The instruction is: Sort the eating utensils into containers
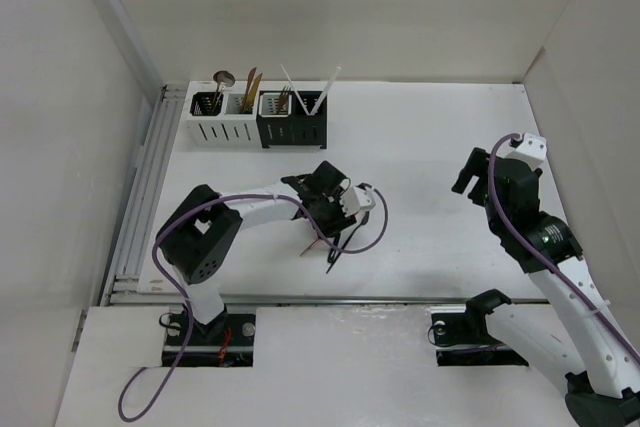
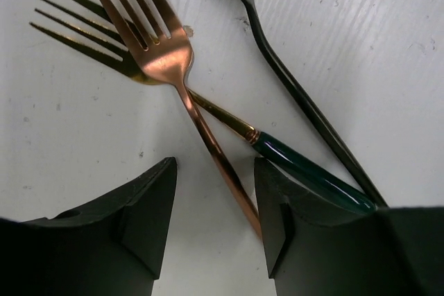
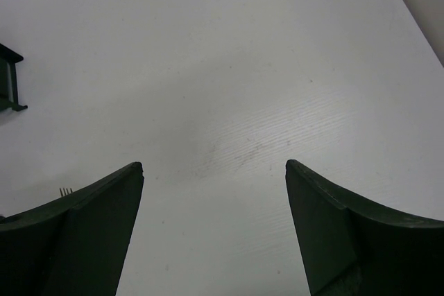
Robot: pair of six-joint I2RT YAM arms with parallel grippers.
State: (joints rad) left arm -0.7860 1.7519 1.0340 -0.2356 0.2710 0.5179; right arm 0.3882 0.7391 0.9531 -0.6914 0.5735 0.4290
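Left arm (image 1: 250, 209) is low over the worktop (image 1: 440, 137), near-centre. Its jaws are spread and straddle the handle of a copper fork (image 2: 166, 60), pinching nothing yet. That handle sits off-centre, right by the right-hand finger (image 2: 277, 206). It crosses over the neck of a green-handled fork (image 2: 305, 171), w/ a black utensil (image 2: 298, 102) lying just beyond; all three are flat on the worktop. The caddies (image 1: 258, 117) stand side by side at the far left, several pieces already upright in them. Right arm (image 1: 545, 237) hovers at the right side, its jaws wide apart over bare surface, holding nothing. Main risks, judging from this: b/c the handle is off-centre, closing would prob. push it sideways first, so it could skid or rotate instead of being caught. The crossing point is close to the grip, so the green-handled fork may get nipped too, or dragged along on lift, i.e. two pieces heading for one caddy. A slim handle lying flat also gives little to bite on, so a shallow grip may slip and drop it.
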